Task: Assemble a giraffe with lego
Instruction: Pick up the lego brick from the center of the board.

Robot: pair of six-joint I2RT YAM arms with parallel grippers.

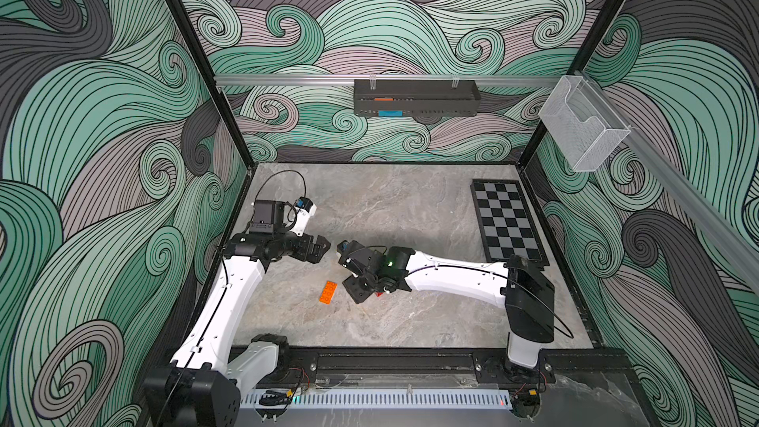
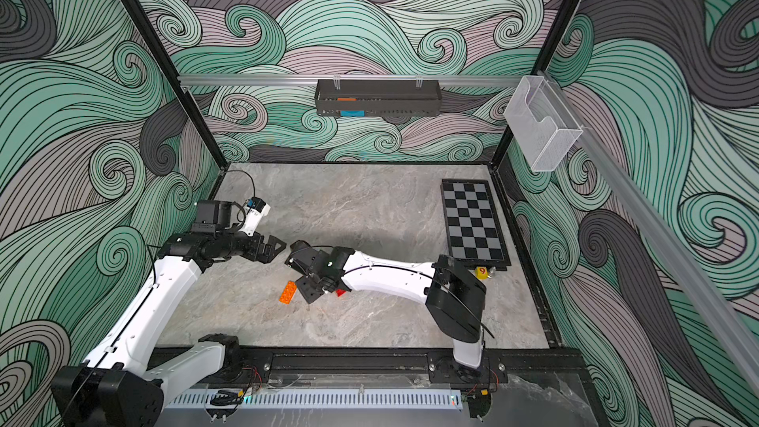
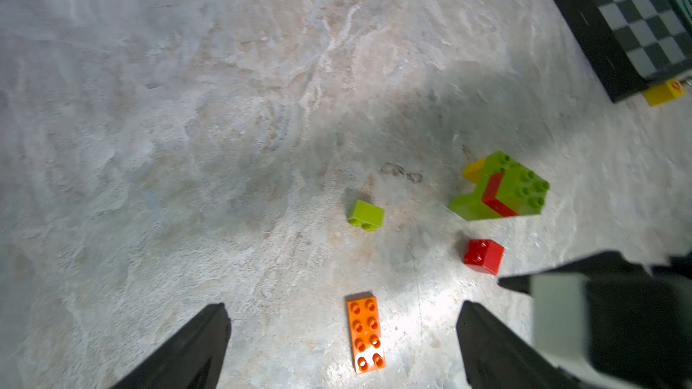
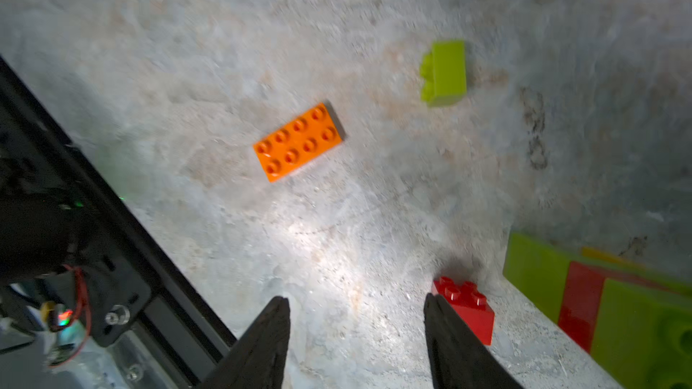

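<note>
Centring looked the crux: the right tool (image 4: 355, 299), fingers moderately apart and empty, had the red brick (image 4: 464, 306) just outside one finger, not between them. It would probably need to shift sideways to straddle the brick's flat sides before closing. The left tool (image 3: 342, 304) stood wide, empty. In a top view the orange brick (image 2: 288, 292) lay flat on the worktop (image 2: 369, 207), studs up, long axis about one to seven o'clock, the red brick at its three o'clock. The part-built giraffe (image 3: 520, 188) stood upright beside that.
</note>
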